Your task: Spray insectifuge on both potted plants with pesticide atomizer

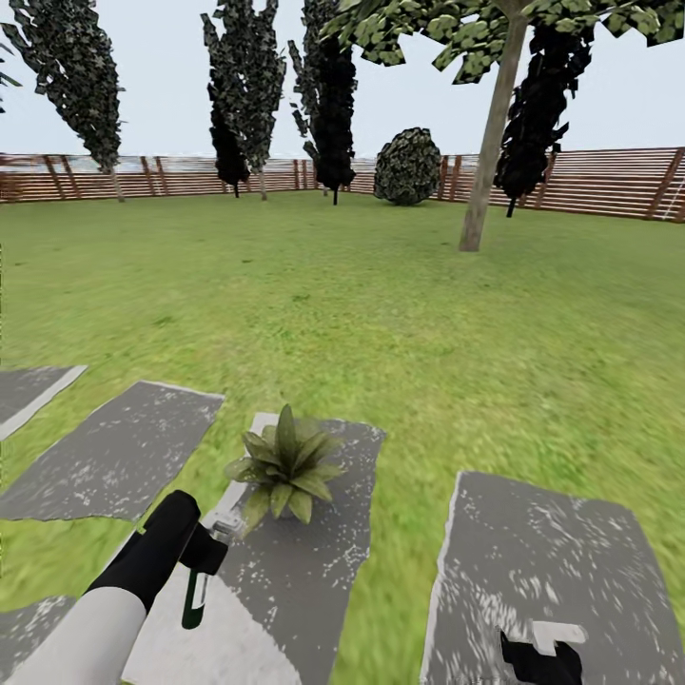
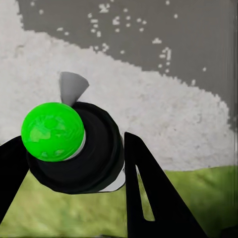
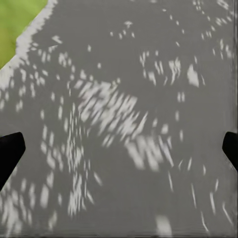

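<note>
Left gripper (image 1: 205, 552) sits at 7 o'clock in the head view, clenched around the pesticide atomizer (image 1: 197, 595). The bottle hangs nose-up: slim dark green body drops toward 6 o'clock below the fingers, greyish part of the gripper sticks out toward 1 o'clock. White label strip on the body, no readable text.

Left wrist view: atomizer (image 2: 74, 148) seen end-on, bright green round end (image 2: 52, 131) nearest the camera, black collar behind it, grey cone nozzle (image 2: 72, 87) at 12 o'clock of the collar. Black fingers (image 2: 148, 198) flank it on both sides, pressed against it. Pale stone and grass beneath.

Potted plant (image 1: 283, 466) is close by, at 1 o'clock from the left gripper: low rosette of pointed green leaves, pot hidden under them. It stands on a grey stepping stone (image 1: 323, 561) in the lawn (image 1: 381, 304).

Right gripper (image 1: 540, 658) at 5 o'clock, over another stone (image 1: 552, 542). In the right wrist view its fingertips (image 3: 9, 151) sit at opposite frame edges, spread wide, holding nothing.

Brown slatted fence (image 1: 609, 181) and trees at 12 o'clock.
</note>
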### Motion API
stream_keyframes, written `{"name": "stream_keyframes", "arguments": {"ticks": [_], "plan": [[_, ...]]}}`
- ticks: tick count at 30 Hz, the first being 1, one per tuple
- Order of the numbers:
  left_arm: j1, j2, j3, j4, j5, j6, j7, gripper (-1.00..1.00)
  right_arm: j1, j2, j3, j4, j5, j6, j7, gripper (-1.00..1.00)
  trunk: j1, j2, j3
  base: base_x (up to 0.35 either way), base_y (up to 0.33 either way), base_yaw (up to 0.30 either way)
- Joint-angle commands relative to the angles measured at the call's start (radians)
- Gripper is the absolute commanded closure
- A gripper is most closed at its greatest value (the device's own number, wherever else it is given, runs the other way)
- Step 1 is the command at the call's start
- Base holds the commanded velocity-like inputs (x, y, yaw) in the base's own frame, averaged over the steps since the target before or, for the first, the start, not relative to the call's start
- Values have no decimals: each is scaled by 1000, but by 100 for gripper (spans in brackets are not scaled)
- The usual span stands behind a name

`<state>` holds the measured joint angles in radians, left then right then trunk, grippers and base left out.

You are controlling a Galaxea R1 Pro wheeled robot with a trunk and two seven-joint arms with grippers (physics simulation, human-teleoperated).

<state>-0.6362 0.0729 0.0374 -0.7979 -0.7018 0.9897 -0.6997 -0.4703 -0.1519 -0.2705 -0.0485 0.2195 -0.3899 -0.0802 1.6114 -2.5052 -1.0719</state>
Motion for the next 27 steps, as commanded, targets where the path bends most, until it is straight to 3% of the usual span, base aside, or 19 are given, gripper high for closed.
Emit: {"name": "stream_keyframes", "arguments": {"ticks": [1, 9, 18, 27], "plan": [[0, 1, 2, -2, -10, 3, -11, 100, -1, 0, -6, 1, 11, -3, -4, -100, -1, 0, -1, -123, -236, 27], [-2, 2, 7, -1, -8, 4, -11, 100, -1, 0, -6, 2, 11, -3, -4, -100, -1, 0, -1, 125, -251, 41], [5, 23, 12, -1, -12, 3, -9, 100, -1, 0, -6, 2, 11, -3, -4, -100, -1, 0, -1, 29, -32, 269], [6, 23, 9, -1, -11, 4, -9, 100, -1, 1, -6, 2, 11, -3, -4, -100, -1, 0, -1, 19, -21, 250]]}}
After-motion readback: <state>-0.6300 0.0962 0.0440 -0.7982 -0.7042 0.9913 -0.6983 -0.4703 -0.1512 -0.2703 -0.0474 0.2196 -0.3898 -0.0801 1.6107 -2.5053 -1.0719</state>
